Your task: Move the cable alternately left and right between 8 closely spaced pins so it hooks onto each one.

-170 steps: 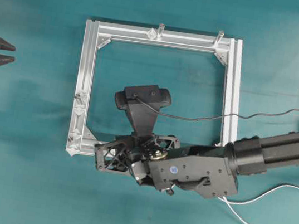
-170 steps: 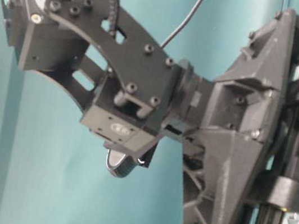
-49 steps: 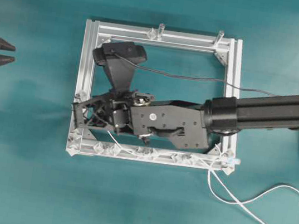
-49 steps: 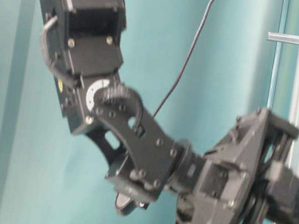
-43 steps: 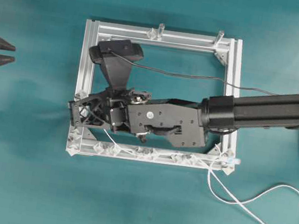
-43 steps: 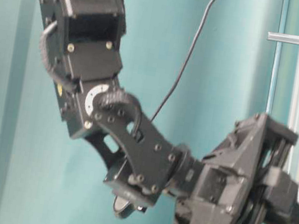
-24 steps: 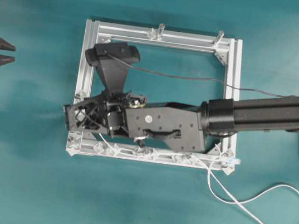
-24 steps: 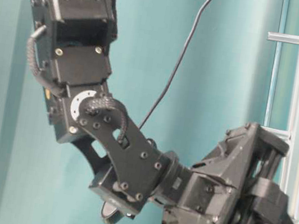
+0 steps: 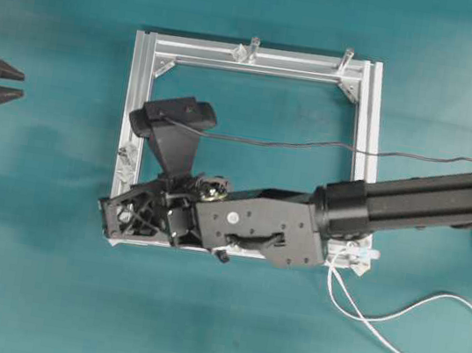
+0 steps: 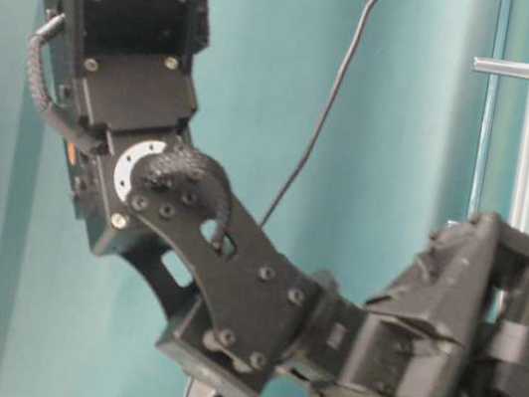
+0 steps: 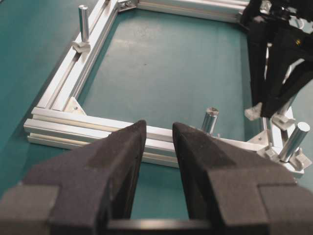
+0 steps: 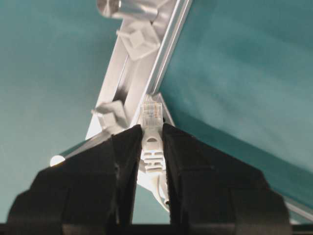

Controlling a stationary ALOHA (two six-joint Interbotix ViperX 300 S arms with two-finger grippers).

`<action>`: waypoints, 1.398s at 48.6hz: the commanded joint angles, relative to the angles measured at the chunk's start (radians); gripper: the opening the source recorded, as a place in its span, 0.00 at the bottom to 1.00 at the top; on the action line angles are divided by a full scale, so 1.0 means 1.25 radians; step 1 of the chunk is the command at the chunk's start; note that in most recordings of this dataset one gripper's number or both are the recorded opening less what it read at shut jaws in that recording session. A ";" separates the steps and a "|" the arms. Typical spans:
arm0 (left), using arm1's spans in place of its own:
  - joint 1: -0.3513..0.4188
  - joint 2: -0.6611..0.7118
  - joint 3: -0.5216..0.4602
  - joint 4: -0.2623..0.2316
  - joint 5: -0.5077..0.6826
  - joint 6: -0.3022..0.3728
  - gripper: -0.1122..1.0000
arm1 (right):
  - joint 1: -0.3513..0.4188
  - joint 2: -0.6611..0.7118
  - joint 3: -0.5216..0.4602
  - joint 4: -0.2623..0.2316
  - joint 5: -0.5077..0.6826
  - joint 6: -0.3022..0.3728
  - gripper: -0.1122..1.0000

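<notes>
Teal cloth covers the desk [image 9: 24, 287], and on it lies a square frame [image 9: 136, 99] of silvery aluminium rails. The right arm reaches across from the right side and lies low over the frame's near rail, its gripper [image 12: 148, 142] down at the near left corner. Seen from its own wrist camera, the black fingers [image 12: 124, 156] are closed on the cable [image 9: 409, 327], pinching the ribbed boot just behind the clear plug, which pokes out past the fingertips towards the rail. Two of the small diamond-shaped pins [image 12: 139, 39] sit on that rail just ahead of the plug (one close by the left finger, one farther up), and I cannot tell whether the plug touches either. Behind the arm the white cord trails off the frame's near right corner and runs out in a long loose loop over the cloth. The left gripper [image 11: 155, 147] hangs well off to the left, clear of the frame, its two padded fingers parted with nothing between them. Two upright silver posts [image 9: 254, 48] stand on the far rail.
</notes>
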 commanded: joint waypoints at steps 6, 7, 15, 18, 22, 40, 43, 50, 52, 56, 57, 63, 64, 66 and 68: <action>0.001 0.009 -0.010 0.001 -0.009 -0.002 0.40 | 0.023 -0.010 -0.040 0.001 -0.001 -0.002 0.27; 0.001 0.009 -0.009 0.002 -0.009 -0.002 0.40 | 0.025 -0.010 -0.042 0.001 -0.001 -0.002 0.27; 0.001 0.009 -0.009 0.001 -0.007 -0.002 0.40 | 0.038 -0.010 -0.047 0.007 0.001 -0.002 0.27; 0.001 0.009 -0.010 0.002 -0.007 -0.002 0.40 | 0.042 -0.011 -0.047 0.012 0.001 -0.002 0.27; 0.002 0.009 -0.010 0.001 -0.009 -0.004 0.40 | 0.045 -0.011 -0.048 0.013 0.002 -0.002 0.27; 0.001 0.009 -0.010 0.002 -0.009 -0.004 0.40 | 0.048 -0.010 -0.048 0.013 0.002 -0.002 0.27; 0.001 0.009 -0.010 0.002 -0.009 -0.004 0.40 | 0.048 -0.010 -0.048 0.013 0.002 -0.002 0.27; 0.001 0.009 -0.010 0.002 -0.009 -0.004 0.40 | 0.048 -0.010 -0.048 0.013 0.002 -0.002 0.27; 0.001 0.009 -0.010 0.001 -0.009 -0.004 0.40 | 0.048 -0.010 -0.048 0.013 0.002 -0.002 0.27; 0.001 0.009 -0.010 0.002 -0.009 -0.002 0.40 | 0.050 -0.010 -0.048 0.013 0.001 -0.002 0.27; 0.001 0.009 -0.010 0.002 -0.009 -0.004 0.41 | 0.050 -0.010 -0.048 0.015 0.001 -0.002 0.27; 0.002 0.009 -0.009 0.001 -0.009 -0.002 0.40 | 0.058 -0.010 -0.053 0.013 0.002 -0.002 0.27; 0.001 0.009 -0.010 0.002 -0.009 -0.004 0.40 | 0.059 -0.010 -0.053 0.015 0.002 -0.002 0.27; 0.001 0.009 -0.009 0.002 -0.009 -0.004 0.40 | 0.063 -0.010 -0.054 0.017 0.002 -0.002 0.27; 0.001 0.009 -0.009 0.002 -0.009 -0.002 0.40 | 0.065 -0.010 -0.054 0.021 0.002 -0.002 0.27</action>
